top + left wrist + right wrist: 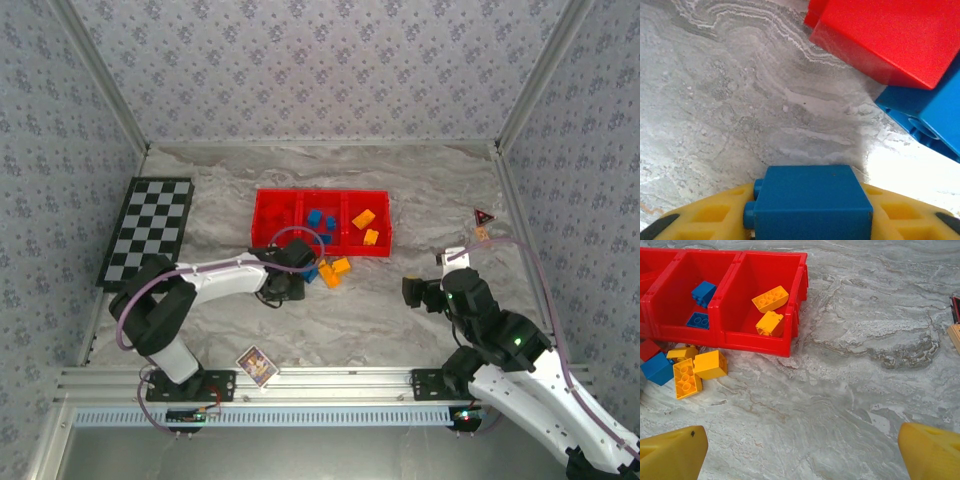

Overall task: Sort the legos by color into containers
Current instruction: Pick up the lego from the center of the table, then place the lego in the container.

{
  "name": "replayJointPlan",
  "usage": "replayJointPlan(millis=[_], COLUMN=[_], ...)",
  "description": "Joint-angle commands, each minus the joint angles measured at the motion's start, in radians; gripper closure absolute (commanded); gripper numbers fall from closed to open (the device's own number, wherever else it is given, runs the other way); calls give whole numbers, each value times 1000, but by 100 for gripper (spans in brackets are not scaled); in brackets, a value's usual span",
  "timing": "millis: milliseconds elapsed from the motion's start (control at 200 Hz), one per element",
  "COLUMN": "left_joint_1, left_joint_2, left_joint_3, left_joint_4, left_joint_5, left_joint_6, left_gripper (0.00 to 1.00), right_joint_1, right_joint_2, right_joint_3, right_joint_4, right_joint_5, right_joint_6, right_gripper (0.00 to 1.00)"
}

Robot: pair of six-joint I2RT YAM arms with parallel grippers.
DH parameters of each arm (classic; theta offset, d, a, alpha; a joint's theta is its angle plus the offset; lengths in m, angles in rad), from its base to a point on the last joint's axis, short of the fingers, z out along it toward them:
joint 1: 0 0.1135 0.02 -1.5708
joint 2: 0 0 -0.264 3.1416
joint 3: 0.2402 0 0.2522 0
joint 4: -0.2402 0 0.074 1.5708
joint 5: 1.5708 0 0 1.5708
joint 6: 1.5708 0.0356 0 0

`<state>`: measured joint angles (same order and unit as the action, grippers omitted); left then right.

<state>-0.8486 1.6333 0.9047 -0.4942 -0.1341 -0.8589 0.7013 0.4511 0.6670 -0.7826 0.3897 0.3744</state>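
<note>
The left end effector is closed narrowly on a blue lego, with its yellow fingers against both sides. Just ahead to its right, a second blue brick and a red brick lie on the table. The right end effector stands wide and holds nothing. Ahead to its left sit loose yellow bricks. Beyond them is the red tray, with two yellow bricks in the compartment nearest this end effector and three blue bricks in the next.

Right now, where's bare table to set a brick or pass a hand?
Free: right of the tray, up to the right gripper; between checkered board and tray. Crowded: loose bricks by the tray's front wall, where the left gripper has a blue brick between its fingers.
</note>
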Motion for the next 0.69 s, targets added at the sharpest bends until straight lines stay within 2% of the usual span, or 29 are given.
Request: replayJointPlan(millis=[0, 75, 295, 465, 580, 690], left_joint_1=[3, 3, -3, -11, -11, 5], left_joint_2=[-38, -88, -261, -389, -413, -352], left_joint_3=[-2, -21, -34, 21, 87, 194], left_joint_4=[63, 74, 41, 8, 25, 10], left_joint_5=[3, -14, -82, -157, -206, -230], left_joint_6=[16, 15, 26, 87, 192, 289], left_gripper=[61, 69, 75, 77, 77, 74], right_joint_1=[9, 8, 12, 13, 13, 12], right_joint_2=[-14, -15, -14, -19, -19, -19], right_joint_3=[3, 3, 6, 5, 3, 5], right_joint_4=[-7, -7, -9, -8, -6, -10], right_joint_5=[28, 29, 28, 29, 29, 31], right_joint_6=[13, 13, 13, 14, 15, 14], right_gripper=[0, 0, 0, 0, 0, 0])
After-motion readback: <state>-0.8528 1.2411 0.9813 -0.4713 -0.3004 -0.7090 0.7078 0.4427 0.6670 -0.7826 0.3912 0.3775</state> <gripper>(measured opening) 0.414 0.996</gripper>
